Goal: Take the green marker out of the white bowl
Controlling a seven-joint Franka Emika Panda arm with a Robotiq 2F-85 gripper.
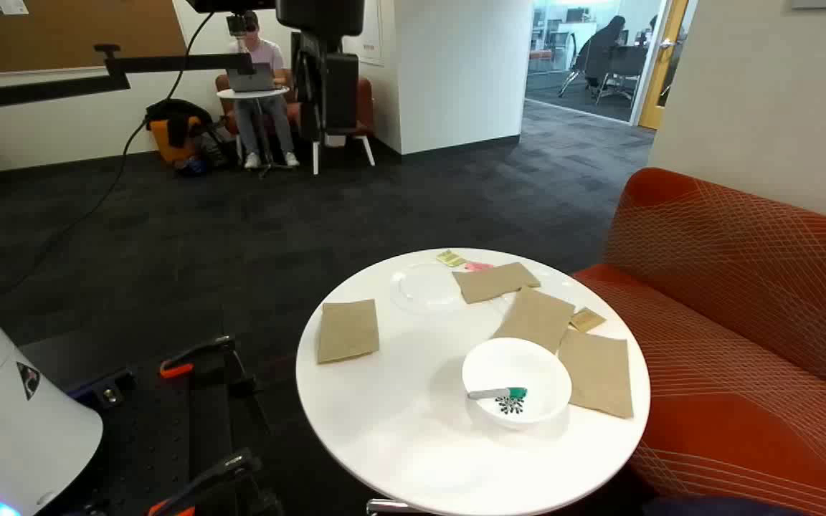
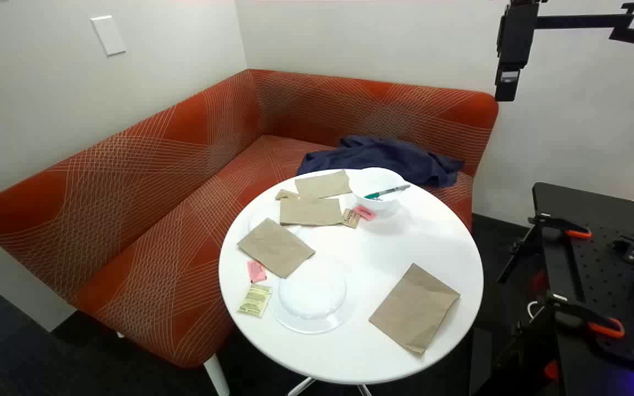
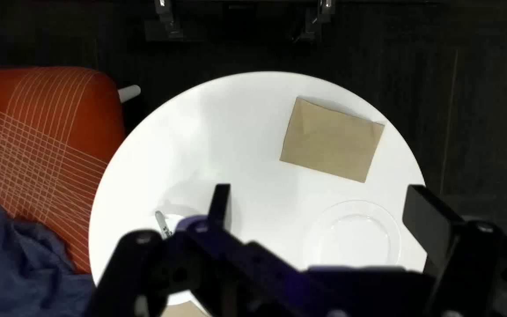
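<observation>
The white bowl (image 1: 538,362) stands on the round white table, and it also shows in an exterior view (image 2: 375,181). The green marker (image 1: 497,393) has a grey-white body and a green end. It leans in the bowl, green end inside and grey end on the rim, as seen in an exterior view (image 2: 387,192). In the wrist view the grey end of the marker (image 3: 163,223) shows beside the left finger, and most of the bowl is hidden by the gripper. My gripper (image 3: 319,200) is open and empty, high above the table, as both exterior views show.
Several tan paper pieces (image 1: 348,330) lie on the white table (image 1: 399,423). A clear plate (image 2: 312,294) and small packets (image 2: 255,300) lie there too. An orange sofa (image 2: 174,181) with a dark blue cloth (image 2: 383,157) stands against the table's side.
</observation>
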